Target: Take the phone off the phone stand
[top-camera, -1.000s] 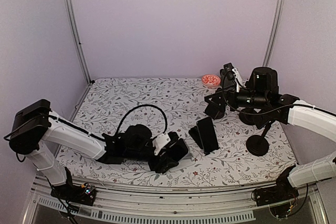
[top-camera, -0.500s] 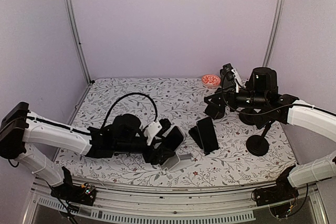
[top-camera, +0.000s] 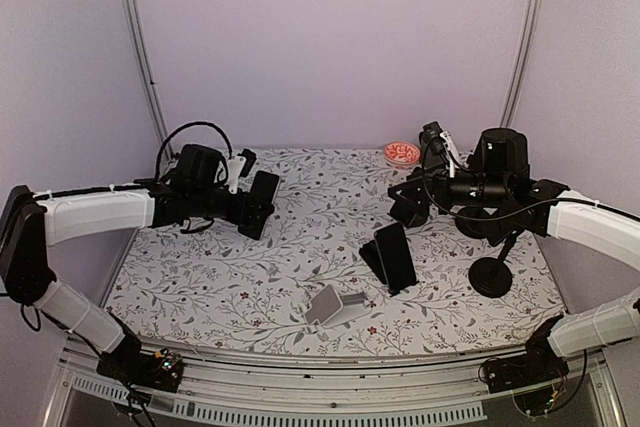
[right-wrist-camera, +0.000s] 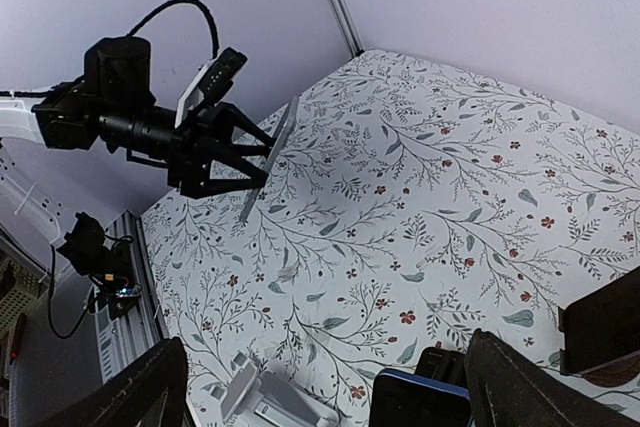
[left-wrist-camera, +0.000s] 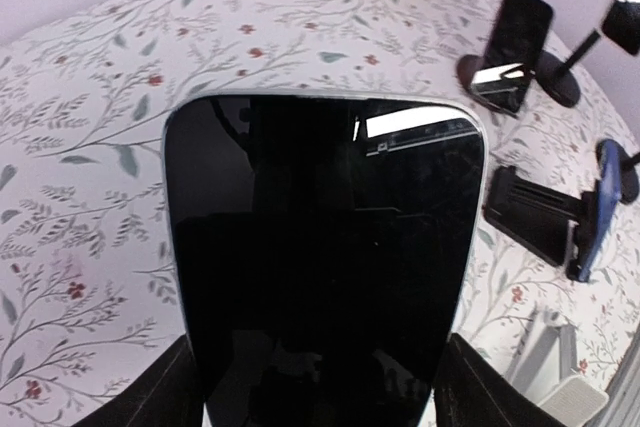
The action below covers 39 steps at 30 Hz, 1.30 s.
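Though the phone (top-camera: 263,202) hangs aloft, floral tabletop (top-camera: 300,247) — lilac-walled — bears its stand (top-camera: 335,304).

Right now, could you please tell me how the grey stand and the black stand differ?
The grey stand is empty; the black stand has a phone leaning on it. The grey stand is pale and sits nearer the front edge; the black stand is dark and sits further back, to its right. Both rest on the table.
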### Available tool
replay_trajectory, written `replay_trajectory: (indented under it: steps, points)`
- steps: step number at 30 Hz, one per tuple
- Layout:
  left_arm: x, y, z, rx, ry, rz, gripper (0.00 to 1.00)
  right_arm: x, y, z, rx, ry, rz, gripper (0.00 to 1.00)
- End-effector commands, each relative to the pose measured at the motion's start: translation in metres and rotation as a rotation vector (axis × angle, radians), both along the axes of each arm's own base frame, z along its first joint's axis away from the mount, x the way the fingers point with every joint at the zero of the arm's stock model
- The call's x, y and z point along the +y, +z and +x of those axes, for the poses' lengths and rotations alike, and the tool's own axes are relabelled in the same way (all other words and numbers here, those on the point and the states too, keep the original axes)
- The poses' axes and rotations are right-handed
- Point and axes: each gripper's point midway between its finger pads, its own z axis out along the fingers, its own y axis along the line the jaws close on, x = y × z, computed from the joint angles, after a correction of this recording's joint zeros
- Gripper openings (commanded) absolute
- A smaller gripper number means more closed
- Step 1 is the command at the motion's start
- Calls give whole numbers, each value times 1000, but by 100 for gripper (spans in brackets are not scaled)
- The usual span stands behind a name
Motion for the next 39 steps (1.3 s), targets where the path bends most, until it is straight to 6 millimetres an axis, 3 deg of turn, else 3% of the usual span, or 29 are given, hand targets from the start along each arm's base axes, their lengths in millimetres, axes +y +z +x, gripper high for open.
replay_trajectory:
  steps: [1,9,19,23,33,39]
  points:
    - [52,-5,33,82,136,46,47,1,25,-3,-77,29,36,99]
    - [153,-30,69,209,368,124,45,0,28,-9,-98,53,33,99]
    - [243,-54,94,307,541,236,44,3,25,-14,-99,85,44,99]
    - [261,-69,89,355,565,311,44,3,24,-15,-99,87,47,99]
    - [293,-100,55,464,617,409,44,7,21,-15,-94,107,56,99]
    - [295,-126,31,537,619,434,44,10,22,-13,-98,119,61,99]
